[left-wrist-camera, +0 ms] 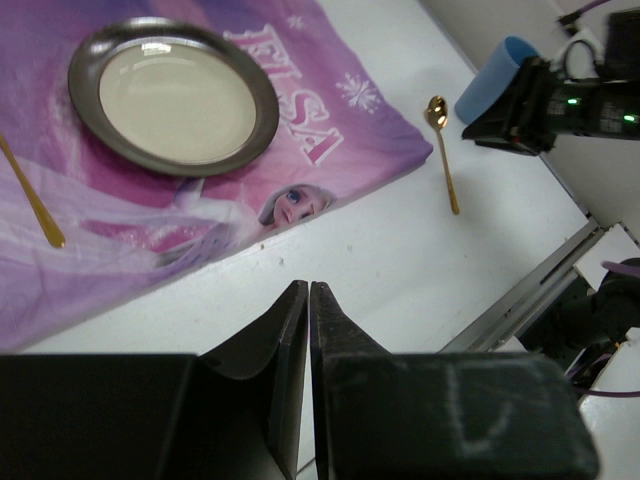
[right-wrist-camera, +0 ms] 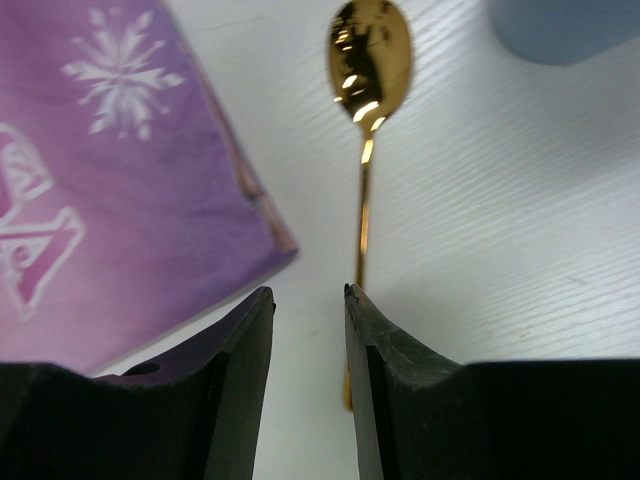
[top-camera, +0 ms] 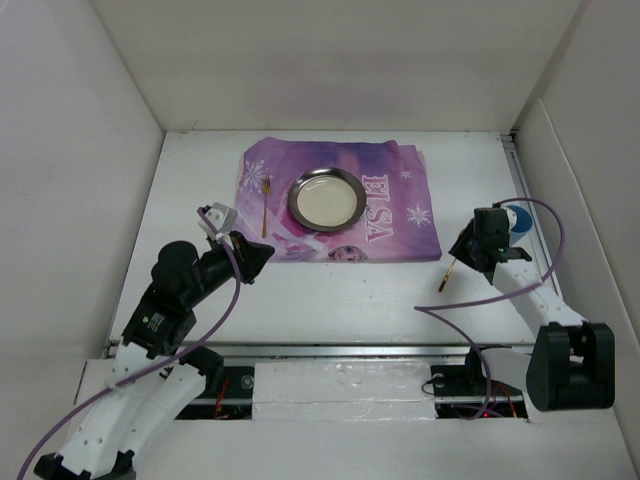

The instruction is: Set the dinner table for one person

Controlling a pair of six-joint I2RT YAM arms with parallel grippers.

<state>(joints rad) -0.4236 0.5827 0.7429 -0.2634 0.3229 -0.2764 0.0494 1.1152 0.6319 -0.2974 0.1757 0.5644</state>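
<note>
The dinner table [top-camera: 340,300] is a white tabletop. A purple "ELSA" placemat [top-camera: 400,225] lies at its back middle with a round metal plate [top-camera: 326,197] on it and a gold fork [top-camera: 264,208] left of the plate. A gold spoon [top-camera: 447,276] lies on the bare table just right of the placemat. My right gripper [top-camera: 462,254] hovers over the spoon's handle, open and empty; in the right wrist view the spoon [right-wrist-camera: 368,70] runs down beside the right finger [right-wrist-camera: 375,340]. My left gripper [top-camera: 262,258] is shut and empty at the placemat's front-left edge.
A blue cup [top-camera: 519,217] lies behind my right gripper near the right wall and metal rail; it also shows in the left wrist view [left-wrist-camera: 495,75]. White walls enclose the table on three sides. Purple cables trail from both arms.
</note>
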